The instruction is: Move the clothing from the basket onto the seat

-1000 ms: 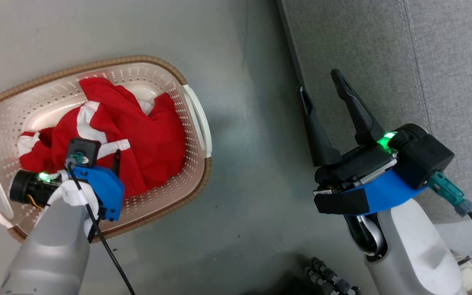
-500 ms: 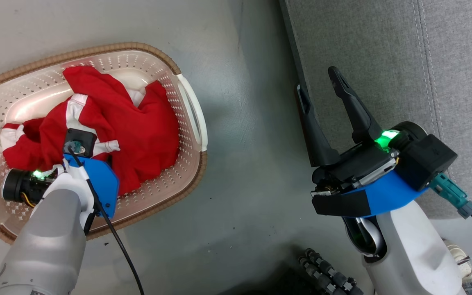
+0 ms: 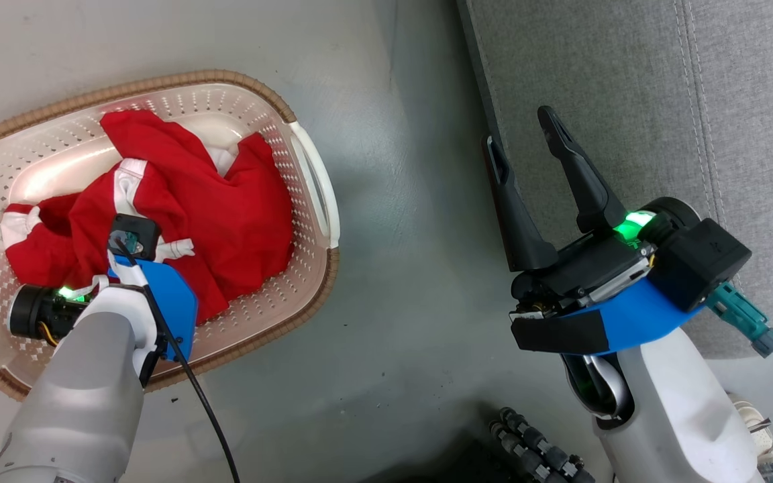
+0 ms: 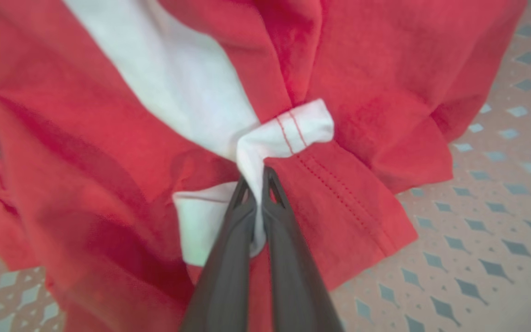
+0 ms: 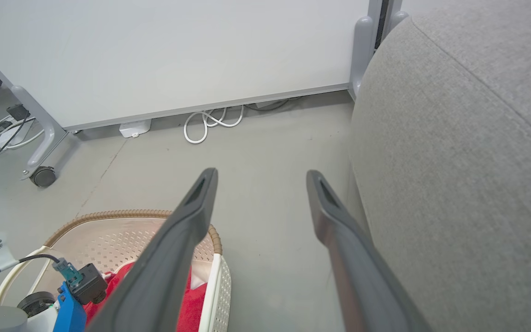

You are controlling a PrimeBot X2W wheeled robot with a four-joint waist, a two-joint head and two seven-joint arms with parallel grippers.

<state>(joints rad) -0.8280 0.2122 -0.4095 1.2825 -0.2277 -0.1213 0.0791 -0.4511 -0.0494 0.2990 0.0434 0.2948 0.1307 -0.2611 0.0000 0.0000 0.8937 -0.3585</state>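
- In the left wrist view, the left claw [image 4: 258,177] is pinched almost closed on a fold of white trim [image 4: 293,129] belonging to the clothing [image 4: 376,115]. The cloth bunches between the two dark fingers [image 4: 228,258].
- The head view looks down on that arm's wrist and blue bracket, which cover the fingers, so the pinch itself cannot be seen from there. It does show the whole red heap lying inside the basket [image 3: 306,282], which stands on the floor [image 3: 400,302].
- The right wrist view adds the room beyond: a pale panel [image 5: 178,55] on a castered leg [image 5: 43,176], a white cable [image 5: 210,124] looped at its foot, and the seat's rounded corner.
- The right claw [image 3: 521,131] stands wide with nothing between its fingers. It hangs over the near edge of the grey seat [image 3: 628,80], well apart from the basket.
- The basket's left end is cut off by the head view's frame.
- The red folds overlap, so I cannot tell where one garment ends and another begins.
- The outer parts of the left wrist view are blurred.
- A black ribbed thing [image 3: 534,456] at the bottom of the head view is too cropped to make out.
- A broad strip of floor runs between the basket's white handle [image 3: 316,184] and the seat's straight edge.
- A stitched seam [image 3: 695,100] runs along the upholstery beyond the right claw.
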